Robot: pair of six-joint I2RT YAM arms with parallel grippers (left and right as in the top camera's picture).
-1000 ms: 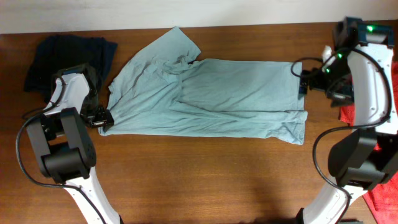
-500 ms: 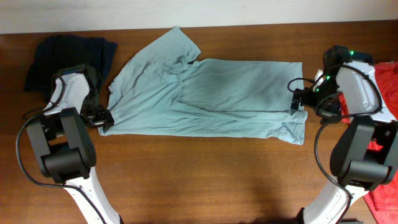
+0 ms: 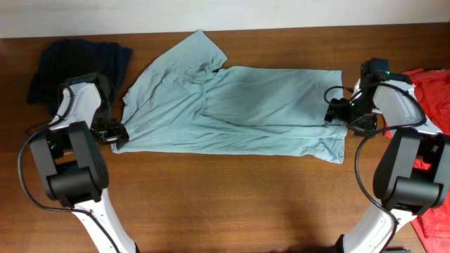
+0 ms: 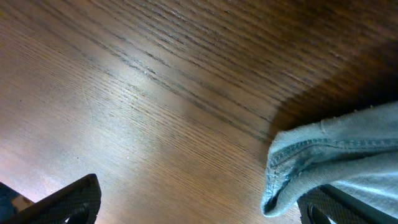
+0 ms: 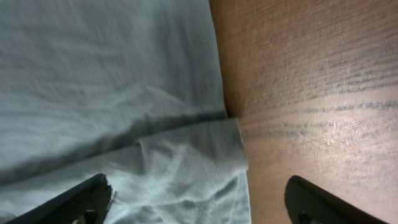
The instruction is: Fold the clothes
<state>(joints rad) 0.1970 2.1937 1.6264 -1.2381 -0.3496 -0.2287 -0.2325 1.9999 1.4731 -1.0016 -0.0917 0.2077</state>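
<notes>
A pale grey-teal short-sleeved cotton T-shirt (image 3: 239,112) is lying spread flat across the middle of the brown wood-grain worktop (image 3: 232,197). Its collar and sleeves are pointing toward the robot's left and its hem toward the right. One sleeve is reaching up toward the far edge of the worktop. A crumpled dark navy cloth garment (image 3: 77,63) is sitting in the far left corner, just beside the T-shirt's sleeve. A bright red cloth shirt (image 3: 427,91) is lying at the right edge, partly hidden behind the right arm.

The left gripper (image 3: 116,135) is hanging low at the near sleeve corner of the T-shirt. In the left wrist view this gripper (image 4: 199,202) is standing spread wide, pinching nothing. The stitched sleeve edge is lying just inside one finger (image 4: 326,208), and bare wood is filling the rest of the gap.

The right gripper (image 3: 336,112) is hovering at the hem edge of the T-shirt. In the right wrist view it (image 5: 199,199) is also standing spread wide, straddling a folded-over flap of the hem. One finger (image 5: 87,196) is sitting over cloth and the other over bare wood. Whether either gripper is touching the cloth cannot be told.
</notes>
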